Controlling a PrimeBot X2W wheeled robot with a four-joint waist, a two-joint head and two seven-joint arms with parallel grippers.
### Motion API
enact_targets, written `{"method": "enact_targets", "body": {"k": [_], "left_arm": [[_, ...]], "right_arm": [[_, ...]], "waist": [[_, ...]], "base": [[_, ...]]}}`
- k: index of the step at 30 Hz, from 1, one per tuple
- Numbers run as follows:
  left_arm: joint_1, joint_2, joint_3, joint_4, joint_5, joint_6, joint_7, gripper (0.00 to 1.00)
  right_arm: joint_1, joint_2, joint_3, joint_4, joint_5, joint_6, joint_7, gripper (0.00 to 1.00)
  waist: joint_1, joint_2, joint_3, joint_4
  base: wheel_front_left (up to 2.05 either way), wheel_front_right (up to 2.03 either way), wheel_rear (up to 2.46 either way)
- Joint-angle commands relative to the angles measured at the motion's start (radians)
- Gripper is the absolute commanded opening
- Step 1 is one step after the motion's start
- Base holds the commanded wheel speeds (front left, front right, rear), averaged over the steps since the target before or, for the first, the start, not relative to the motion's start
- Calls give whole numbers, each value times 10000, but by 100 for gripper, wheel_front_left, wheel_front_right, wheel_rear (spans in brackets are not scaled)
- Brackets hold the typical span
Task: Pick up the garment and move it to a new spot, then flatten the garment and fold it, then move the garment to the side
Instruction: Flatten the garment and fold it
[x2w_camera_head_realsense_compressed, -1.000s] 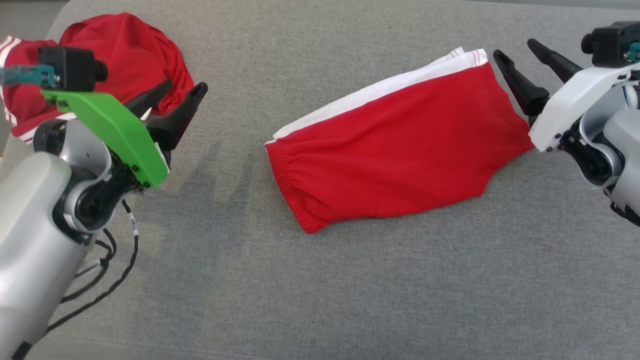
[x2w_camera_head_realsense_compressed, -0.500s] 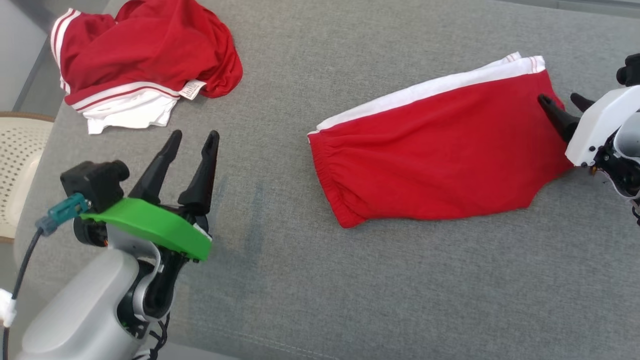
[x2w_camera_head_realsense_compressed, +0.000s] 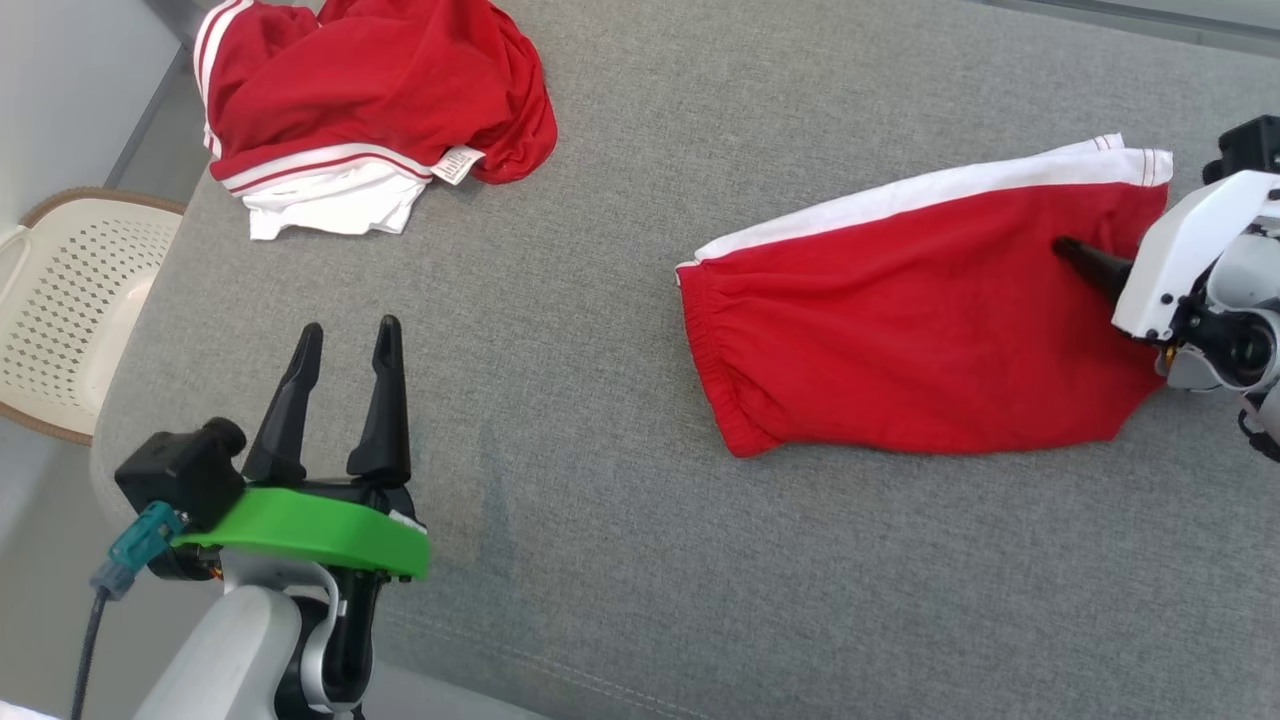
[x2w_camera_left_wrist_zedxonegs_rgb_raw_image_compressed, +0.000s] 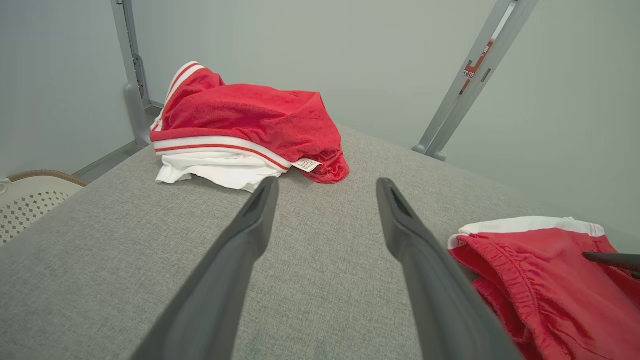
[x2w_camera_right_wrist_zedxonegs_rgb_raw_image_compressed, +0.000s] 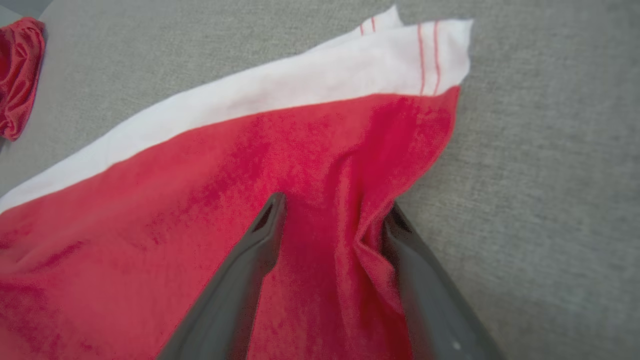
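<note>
The garment hides one right hand fingertip.

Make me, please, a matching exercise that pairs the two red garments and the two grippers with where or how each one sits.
Things:
1. folded shorts
2. crumpled garment
3. left gripper
4. right gripper

Places or states:
A. heaped at the far left of the grey surface
B. open over bare surface
C. lying flat, white band along its far edge
D. fingers straddling a ridge of red fabric

Pairs: 1-C, 2-A, 3-B, 4-D
</note>
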Motion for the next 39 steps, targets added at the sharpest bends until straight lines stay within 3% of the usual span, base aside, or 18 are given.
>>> {"method": "enact_targets", "body": {"k": [1, 10, 26, 31, 39], "left_arm": [[199, -149, 163, 43, 373, -96, -27, 100], [734, -776, 746, 414, 1827, -544, -29, 100], [1722, -1286, 1532, 111, 3741, -904, -30, 100], [1907, -1562, 1754, 92, 4183, -1110, -31, 100], [1945, -2191, 1764, 514, 4557, -1603, -29, 100]], "right_arm": [[379, 147, 133, -135, -86, 55, -90, 0], [550, 45, -84, -202, -372, 29, -1884, 0], [1469, -426, -248, 96, -167, 29, -2823, 0], [1035, -90, -97, 159, -435, 29, -2744, 0], [251, 1310, 399, 543, -881, 29, -1848, 0]], "waist": [[0, 0, -98, -2], [0, 0, -605, -620], [0, 0, -1603, -2487], [0, 0, -1757, -2603], [0, 0, -1929, -1989]], "base": [[0, 0, 0], [0, 0, 0], [0, 0, 0], [0, 0, 0], [0, 0, 0]]}}
